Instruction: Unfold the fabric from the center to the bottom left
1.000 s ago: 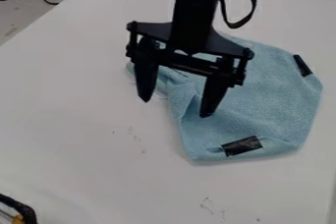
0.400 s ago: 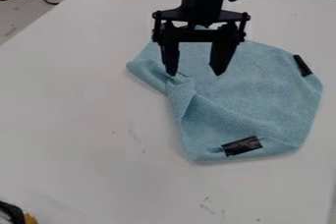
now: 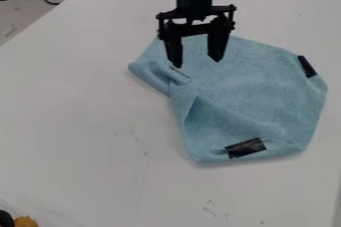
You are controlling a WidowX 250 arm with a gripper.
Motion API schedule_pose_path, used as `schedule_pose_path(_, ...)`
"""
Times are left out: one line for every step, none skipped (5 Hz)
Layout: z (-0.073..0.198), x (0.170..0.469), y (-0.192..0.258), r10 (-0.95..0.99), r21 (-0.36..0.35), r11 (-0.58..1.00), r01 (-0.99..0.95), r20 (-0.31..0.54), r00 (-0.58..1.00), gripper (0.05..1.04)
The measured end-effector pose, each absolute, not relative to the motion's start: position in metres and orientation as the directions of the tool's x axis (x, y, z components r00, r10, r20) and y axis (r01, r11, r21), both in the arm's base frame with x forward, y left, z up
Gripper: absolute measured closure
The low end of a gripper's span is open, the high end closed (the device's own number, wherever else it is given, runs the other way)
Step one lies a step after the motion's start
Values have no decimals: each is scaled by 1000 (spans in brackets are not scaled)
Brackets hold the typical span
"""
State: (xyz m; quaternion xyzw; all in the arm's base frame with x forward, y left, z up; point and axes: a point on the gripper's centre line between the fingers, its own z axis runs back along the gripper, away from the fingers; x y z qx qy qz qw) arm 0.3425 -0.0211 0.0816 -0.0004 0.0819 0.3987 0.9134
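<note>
The table (image 3: 80, 121) is smooth and white; the cloth (image 3: 253, 91) lies on it towards the far right corner. At the cloth's left, a thick, soft roll (image 3: 152, 74) narrows to a rounded tip, and its outline has not shifted. Just right of that, the gripper (image 3: 197, 63) has drawn back towards the table's far edge, its jaws parted and released, holding nothing. That leaves the lower left uncovered, but no flatter: the unfolding there looks unfinished, and another grasp is probably needed. Further right, a crease slants down through the matte, fuzzy, pale blue weave to a shiny, crinkled black patch (image 3: 246, 148) at the near hem. A slimmer black strip (image 3: 307, 66) marks the right corner.
</note>
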Motion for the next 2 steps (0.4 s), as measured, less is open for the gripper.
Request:
schedule_pose_path(67, 354, -7, 766, 100, 640, -762, -162, 622, 83)
schedule_pose_path(56, 362, 3, 793, 128, 606, -785, -184, 582, 83)
